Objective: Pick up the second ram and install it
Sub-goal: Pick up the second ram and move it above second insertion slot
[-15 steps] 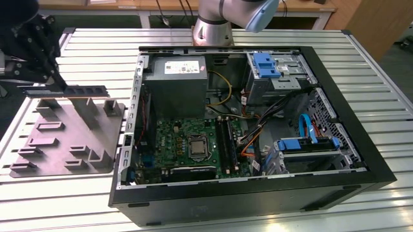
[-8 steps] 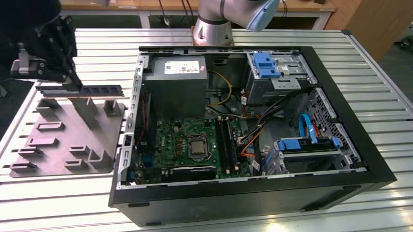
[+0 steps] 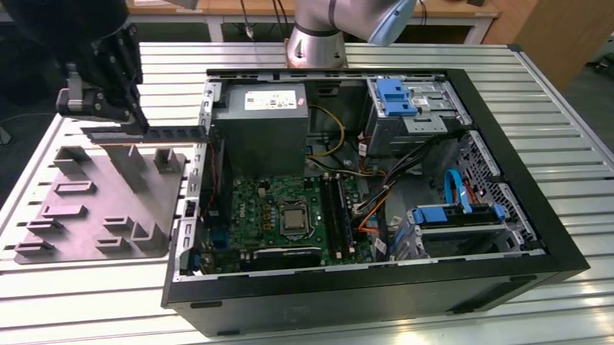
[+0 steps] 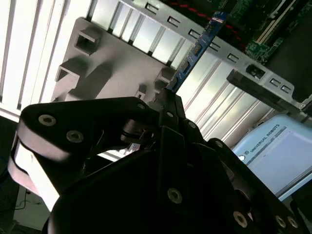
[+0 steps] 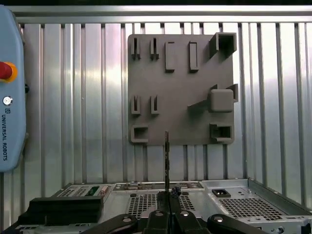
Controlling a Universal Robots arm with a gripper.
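Grey plastic at nine o'clock in the exterior view: you have one tray [image 3: 96, 208] with upright pegs, lying on the slatted metal tabletop [image 3: 566, 115] just beside the case. Above the tray's far edge, at ten o'clock, hangs one gripper [image 3: 129, 123], clenched on the second ram [image 3: 163, 131]. You see one stick there, held level and clear of the tray. Its end reaches toward the case's wall, and you cannot tell whether it touches. In the first wrist view the stick shows edge-on as a thin line, in the second with its blue face at a slant, running out from between the black fingers [image 4: 168, 131], which are closed tight against it, with the tray beyond.

At the centre sits one open computer case [image 3: 384, 291]. Inside you can count:
- one grey power supply [image 3: 264, 126];
- one green motherboard [image 3: 254, 205];
- one processor socket [image 3: 290, 219].

The black memory slots [image 3: 333, 208] lie at three o'clock of that socket. They are too narrow for you to count, or to say whether any carries a stick. Cables hide part of the board.

Further right are two blue drive brackets, one [image 3: 393, 97] at one o'clock and one [image 3: 451, 214] at four o'clock of the case. The arm's base [image 3: 317, 39] stands at twelve o'clock, cut off by the frame.

The first wrist view gives you one pale blue pendant [image 5: 9, 97] with one red button [image 5: 5, 70], both cropped at the edge.
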